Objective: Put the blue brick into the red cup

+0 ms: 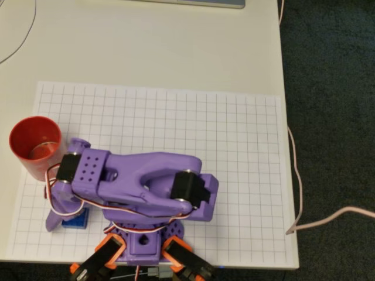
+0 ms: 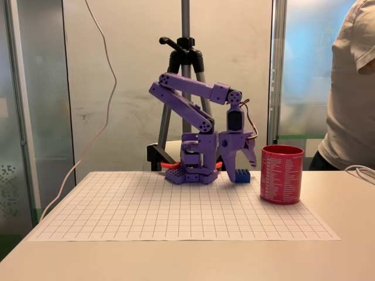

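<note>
Blue brick (image 2: 242, 175) on the grid mat beside red cup (image 2: 282, 174), not yet lifted. Gripper (image 2: 240, 164) spread, poised over it. Grasp and drop remain

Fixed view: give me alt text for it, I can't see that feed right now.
A purple arm's end effector reaches down with jaws spread around the blue brick, which sits on the gridded paper. The red cup stands upright to the right of the brick; a person stands at the right edge.

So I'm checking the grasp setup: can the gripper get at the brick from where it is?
Probably yes. The gripper hangs open right over the blue brick on the grid mat, one finger on each side, and nothing else lies between them. The red cup stands apart to the side.
</note>
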Motion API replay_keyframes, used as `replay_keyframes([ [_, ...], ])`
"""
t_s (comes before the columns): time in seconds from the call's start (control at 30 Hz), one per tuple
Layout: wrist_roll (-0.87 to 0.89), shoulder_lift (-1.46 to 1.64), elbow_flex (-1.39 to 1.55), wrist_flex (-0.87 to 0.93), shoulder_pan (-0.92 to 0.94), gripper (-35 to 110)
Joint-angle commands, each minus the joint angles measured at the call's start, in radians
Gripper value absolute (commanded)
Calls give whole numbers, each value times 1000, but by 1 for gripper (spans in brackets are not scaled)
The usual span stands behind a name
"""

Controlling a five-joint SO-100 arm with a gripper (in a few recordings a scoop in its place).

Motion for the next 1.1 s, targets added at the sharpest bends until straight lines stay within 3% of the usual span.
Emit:
replay_keyframes([
  [0.0, -44, 48, 12, 26, 11, 40],
  [0.2, -37, 86, 17, 55, -18, 40],
  [0.33, -20, 91, 17, 57, -26, 18],
  [0.4, -12, 97, 17, 55, -20, 0],
  [0.83, -66, 83, 3, 44, 28, 0],
  [1.07, -227, 103, -282, 158, 284, 0],
])
